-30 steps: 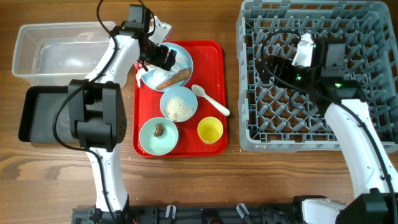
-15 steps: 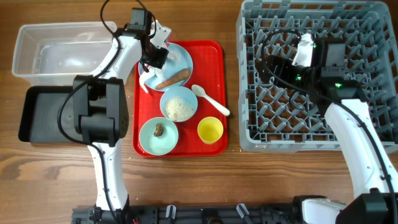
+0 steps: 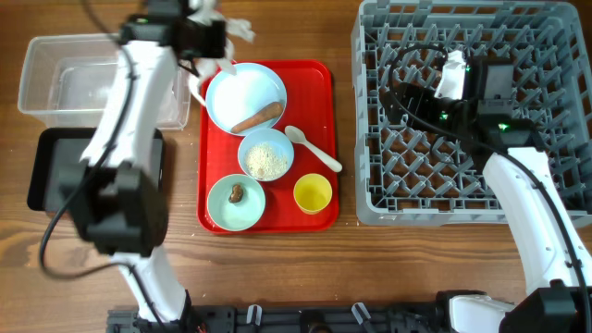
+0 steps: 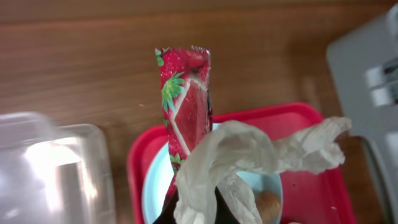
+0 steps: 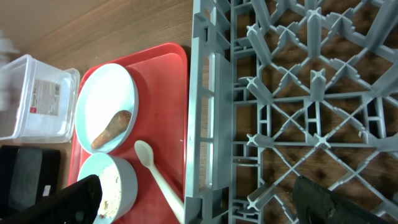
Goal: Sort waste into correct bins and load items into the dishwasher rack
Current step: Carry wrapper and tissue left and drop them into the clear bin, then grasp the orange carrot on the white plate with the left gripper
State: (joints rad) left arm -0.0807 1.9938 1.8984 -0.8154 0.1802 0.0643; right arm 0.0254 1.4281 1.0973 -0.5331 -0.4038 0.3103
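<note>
My left gripper (image 3: 209, 39) is shut on a red-and-white snack wrapper (image 4: 186, 102) and a crumpled white tissue (image 4: 249, 152), held up over the far left corner of the red tray (image 3: 319, 92), beside the clear tub (image 3: 92, 79). The pale blue plate (image 3: 242, 92) below holds only the orange-brown stick (image 3: 258, 117). One bowl (image 3: 266, 155) holds rice-like crumbs, another bowl (image 3: 236, 203) a brown lump. The yellow cup (image 3: 313, 193) and white spoon (image 3: 313, 148) lie on the tray. My right gripper (image 5: 202, 205) hangs open over the grey rack (image 3: 472, 120), with nothing in it.
The shallow black tray (image 3: 46, 171) lies in front of the clear tub at the left. The rack's left wall (image 5: 202, 93) runs close along the red tray's right edge. Bare wood shows along the table's front.
My left gripper closed on the wrapper and tissue on the plate, then lifted them up and back toward the tray's far left corner. The right arm has not moved.
</note>
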